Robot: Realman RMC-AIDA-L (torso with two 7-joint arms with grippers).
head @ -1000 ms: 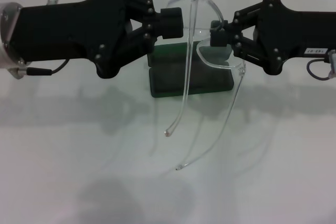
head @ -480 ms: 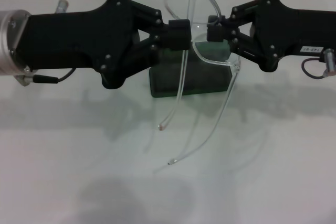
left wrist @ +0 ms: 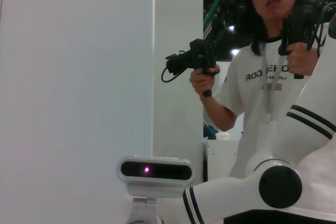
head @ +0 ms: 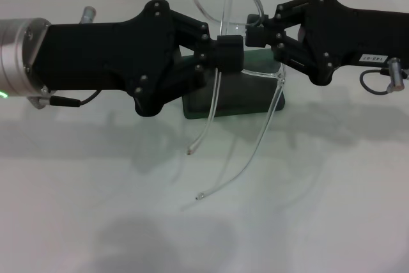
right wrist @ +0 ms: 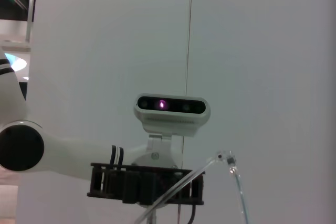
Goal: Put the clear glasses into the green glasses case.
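Glasses: the clear glasses [head: 238, 17] hang in the air above the green glasses case [head: 233, 91], temple arms dangling toward the near side.
Left gripper [head: 231, 54]: jaws closed, empty, beside one temple, probably to fold it.
Right gripper [head: 255, 33]: jaws clamp the frame front, steadying it.
Case: on the counter [head: 307, 196], mid-far.

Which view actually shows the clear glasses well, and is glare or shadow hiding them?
Head view: clear glasses nearly vanish against white, temples traced by faint highlights and soft table shadows; green glasses case gives contrast. Right wrist view: only one temple. Left wrist view: none.
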